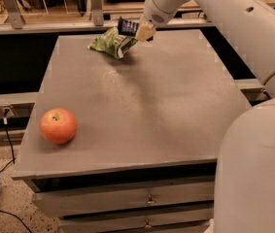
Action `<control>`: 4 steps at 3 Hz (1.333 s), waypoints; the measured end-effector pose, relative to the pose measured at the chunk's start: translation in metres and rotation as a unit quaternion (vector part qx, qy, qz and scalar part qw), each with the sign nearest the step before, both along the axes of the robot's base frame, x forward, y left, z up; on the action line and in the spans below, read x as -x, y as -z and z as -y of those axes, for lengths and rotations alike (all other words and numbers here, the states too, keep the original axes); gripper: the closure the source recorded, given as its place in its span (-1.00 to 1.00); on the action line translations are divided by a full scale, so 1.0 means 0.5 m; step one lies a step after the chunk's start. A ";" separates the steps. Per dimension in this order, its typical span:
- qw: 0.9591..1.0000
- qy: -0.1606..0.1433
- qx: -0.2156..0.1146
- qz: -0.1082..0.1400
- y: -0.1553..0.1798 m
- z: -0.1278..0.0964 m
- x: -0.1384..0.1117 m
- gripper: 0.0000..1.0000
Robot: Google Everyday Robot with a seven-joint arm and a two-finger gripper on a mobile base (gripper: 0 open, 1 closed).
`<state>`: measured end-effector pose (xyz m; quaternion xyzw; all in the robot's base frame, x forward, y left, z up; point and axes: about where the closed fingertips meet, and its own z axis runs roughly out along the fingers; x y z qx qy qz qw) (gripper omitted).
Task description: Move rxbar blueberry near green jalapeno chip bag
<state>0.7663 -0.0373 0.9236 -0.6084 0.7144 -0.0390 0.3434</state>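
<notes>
The green jalapeno chip bag point(111, 42) lies crumpled at the far left-centre of the grey table point(142, 106). My gripper point(136, 30) is at the end of the white arm that reaches in from the right. It is opening around the rxbar blueberry point(126, 26), a dark navy bar. The bar is just above the bag's right end, close to or touching it.
A red-orange apple point(58, 125) sits near the table's front left edge. My white arm and body point(253, 164) fill the right side. Drawers point(146, 198) are under the table front. A shelf rail point(54, 25) runs behind the table.
</notes>
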 end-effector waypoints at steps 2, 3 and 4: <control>1.000 -0.002 0.001 -0.004 0.012 -0.005 -0.001 -1.00; 1.000 -0.002 0.001 -0.004 0.012 -0.005 -0.001 -1.00; 1.000 -0.007 -0.004 -0.015 0.018 0.032 0.009 -1.00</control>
